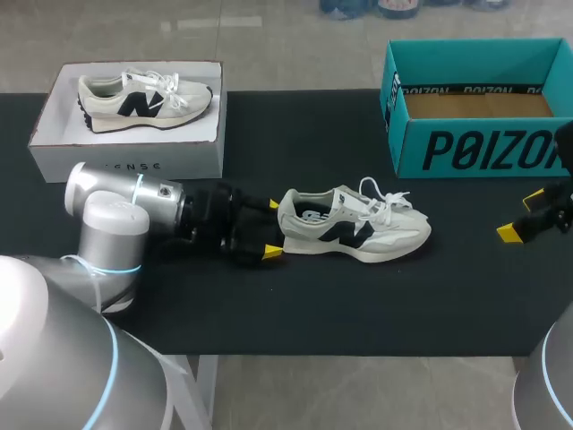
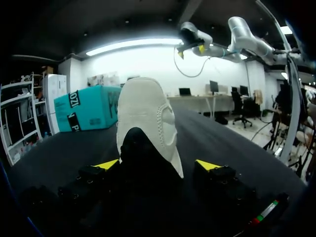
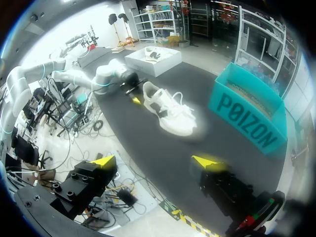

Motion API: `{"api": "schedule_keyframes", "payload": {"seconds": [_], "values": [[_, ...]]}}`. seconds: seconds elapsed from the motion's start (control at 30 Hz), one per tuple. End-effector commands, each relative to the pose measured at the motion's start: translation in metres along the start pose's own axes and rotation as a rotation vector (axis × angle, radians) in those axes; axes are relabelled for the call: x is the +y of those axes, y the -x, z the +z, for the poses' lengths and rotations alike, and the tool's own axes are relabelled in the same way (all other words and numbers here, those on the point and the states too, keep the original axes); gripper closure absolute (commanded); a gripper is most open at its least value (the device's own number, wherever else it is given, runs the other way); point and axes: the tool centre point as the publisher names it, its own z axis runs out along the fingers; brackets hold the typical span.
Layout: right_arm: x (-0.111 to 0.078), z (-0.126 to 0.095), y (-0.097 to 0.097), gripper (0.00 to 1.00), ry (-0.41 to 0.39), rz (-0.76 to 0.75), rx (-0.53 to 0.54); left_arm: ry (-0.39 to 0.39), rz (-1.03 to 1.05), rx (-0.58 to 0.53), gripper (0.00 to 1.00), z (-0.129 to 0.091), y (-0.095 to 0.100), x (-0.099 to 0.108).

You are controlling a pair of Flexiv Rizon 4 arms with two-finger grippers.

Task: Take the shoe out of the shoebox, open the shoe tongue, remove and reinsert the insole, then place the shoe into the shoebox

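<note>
One sneaker [image 1: 354,224] out of teal shoebox [image 1: 474,148], lying on tabletop [image 1: 269,305]; left gripper [image 1: 273,228] straddles heel, fingers [image 1: 272,253] spread, unclamped; right gripper [image 1: 522,215] released, empty. Next, likely: clamp heel, open tongue.

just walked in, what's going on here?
The shoe is out on the table, in front of the empty teal box. The left gripper is at its heel, fingers open on either side. The right gripper hangs open off to the right, holding nothing. A second shoe sits in the white box.
</note>
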Motion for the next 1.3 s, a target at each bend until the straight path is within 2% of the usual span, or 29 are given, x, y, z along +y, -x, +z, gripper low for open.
{"api": "schedule_keyframes", "payload": {"seconds": [0.03,0.57,0.6,0.63,1.3], "values": [[-0.0039,-0.0008,-0.0034,0.0,0.005,0.001,-0.007,0.013,0.001,0.001,0.0,0.0045,0.0028,0.0022],[-0.0039,-0.0008,-0.0034,0.0,0.005,0.001,-0.007,0.011,0.007,-0.024,0.0,0.0046,0.0107,0.0056],[-0.0039,-0.0008,-0.0034,0.0,0.005,0.001,-0.007,0.01,0.009,-0.028,0.55,0.0049,0.0107,0.0055],[-0.0039,-0.0008,-0.0034,0.0,0.005,0.001,-0.007,0.013,0.009,-0.026,1.0,0.0052,0.0107,0.0052],[-0.0039,-0.0008,-0.0034,0.0,0.005,0.001,-0.007,0.015,0.015,-0.029,1.0,0.006,0.0109,0.0045]]}}
